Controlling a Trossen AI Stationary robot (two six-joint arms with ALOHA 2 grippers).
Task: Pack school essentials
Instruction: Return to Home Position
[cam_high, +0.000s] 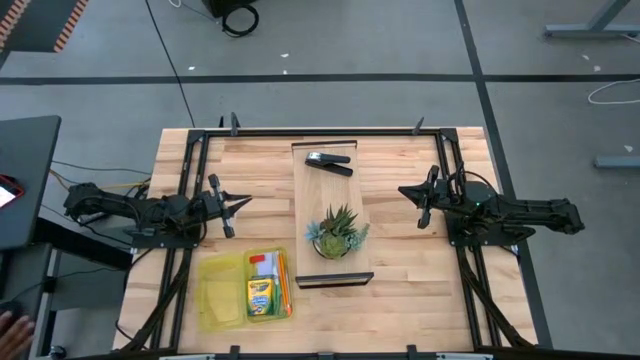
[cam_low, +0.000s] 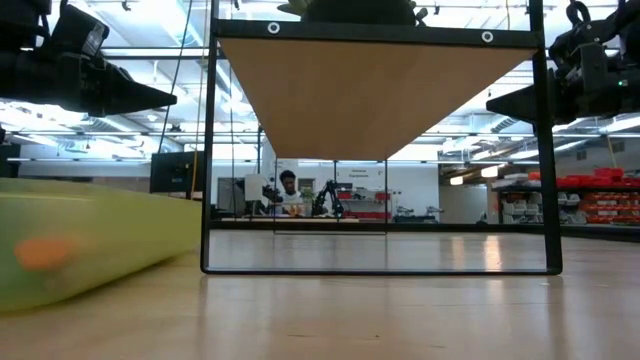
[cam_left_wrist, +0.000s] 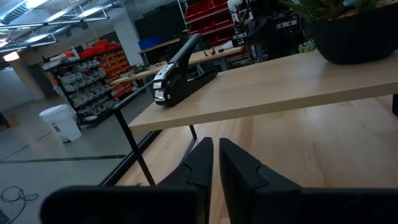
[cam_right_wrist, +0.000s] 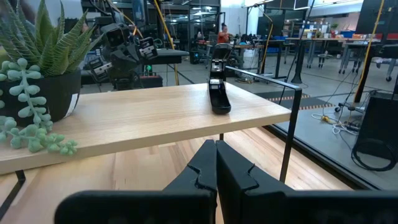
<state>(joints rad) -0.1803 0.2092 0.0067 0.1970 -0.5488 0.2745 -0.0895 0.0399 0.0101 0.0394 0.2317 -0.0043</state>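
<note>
High view: where do the school things sit?

You'll find them in the yellow supply box (cam_high: 218, 292) at the near left part of the table (cam_high: 420, 290). The yellow-and-green crayon box (cam_high: 260, 298) lies flat in its right half, with the thin orange pencils (cam_high: 284, 285) just beside it along that side. Above the crayons is a small white-and-red piece (cam_high: 262, 263) that I cannot identify. The box's left half shows only bare yellow plastic.

And in the low view?

There the box (cam_low: 100, 235) is only a blurred yellow mass at the left, with an orange smudge inside.

Where are your grippers, then?

Both are off the box and hold nothing. The left gripper (cam_high: 247, 200) hovers above the table, left of the wooden shelf (cam_high: 330, 195) and beyond the supply box. In its wrist view the left gripper (cam_left_wrist: 215, 144) has its fingers drawn together with only a sliver between them. The right gripper (cam_high: 403, 190) hangs to the right of the shelf. In its own view the right gripper (cam_right_wrist: 215, 144) has its fingers pressed flat against each other.

What's on the shelf?

You have the black stapler (cam_high: 330, 162) at its far end and the spiky green potted plant (cam_high: 337, 233) toward its near end, well apart.
</note>
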